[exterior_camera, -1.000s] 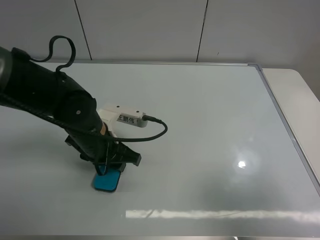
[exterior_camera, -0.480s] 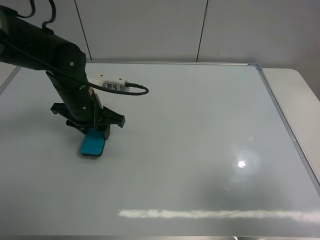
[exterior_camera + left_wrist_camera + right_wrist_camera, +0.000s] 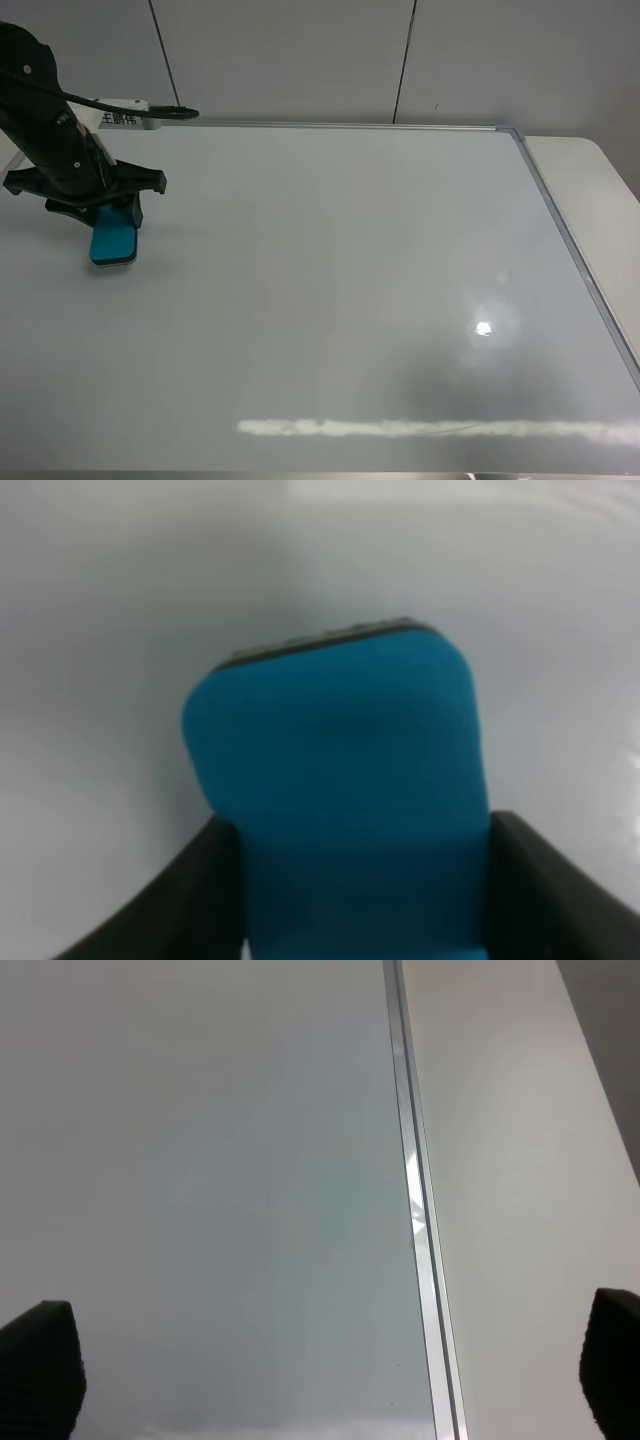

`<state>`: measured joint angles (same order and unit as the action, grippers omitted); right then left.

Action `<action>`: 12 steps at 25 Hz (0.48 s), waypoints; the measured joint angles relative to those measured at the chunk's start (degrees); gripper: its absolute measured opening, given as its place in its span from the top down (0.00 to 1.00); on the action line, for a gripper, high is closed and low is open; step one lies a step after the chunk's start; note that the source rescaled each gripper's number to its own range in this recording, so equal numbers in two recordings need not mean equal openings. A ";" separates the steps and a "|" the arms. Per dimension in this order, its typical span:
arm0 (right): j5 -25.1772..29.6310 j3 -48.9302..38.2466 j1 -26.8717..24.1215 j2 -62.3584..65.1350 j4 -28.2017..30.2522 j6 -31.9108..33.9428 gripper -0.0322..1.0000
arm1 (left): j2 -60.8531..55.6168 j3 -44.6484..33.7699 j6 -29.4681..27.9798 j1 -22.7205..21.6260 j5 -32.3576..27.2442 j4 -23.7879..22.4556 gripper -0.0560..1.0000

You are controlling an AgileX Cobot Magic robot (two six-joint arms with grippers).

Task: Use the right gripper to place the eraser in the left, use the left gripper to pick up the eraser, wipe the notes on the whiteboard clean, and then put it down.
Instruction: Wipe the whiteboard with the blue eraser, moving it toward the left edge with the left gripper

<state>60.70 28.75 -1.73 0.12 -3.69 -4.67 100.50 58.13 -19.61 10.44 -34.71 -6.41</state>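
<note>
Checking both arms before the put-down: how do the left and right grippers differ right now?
The left gripper is shut on the eraser; the right gripper is open and empty. The left is over the whiteboard's far-left part, the right near its right frame. Both have black fingers.

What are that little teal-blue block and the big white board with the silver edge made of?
The teal-blue rounded block looks like matte moulded plastic or foam, hard to tell, with a thin dark felt-like base. The large white board seems glossy coated, since it mirrors a lamp; its thin silver frame shines like metal.
</note>
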 joint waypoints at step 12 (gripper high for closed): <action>0.00 0.00 0.00 0.00 0.00 0.00 0.00 | 0.66 0.00 16.49 -1.06 -0.29 3.28 0.30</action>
<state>60.70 28.75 -1.73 0.12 -3.69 -4.67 101.16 58.13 -3.12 9.38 -34.99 -3.13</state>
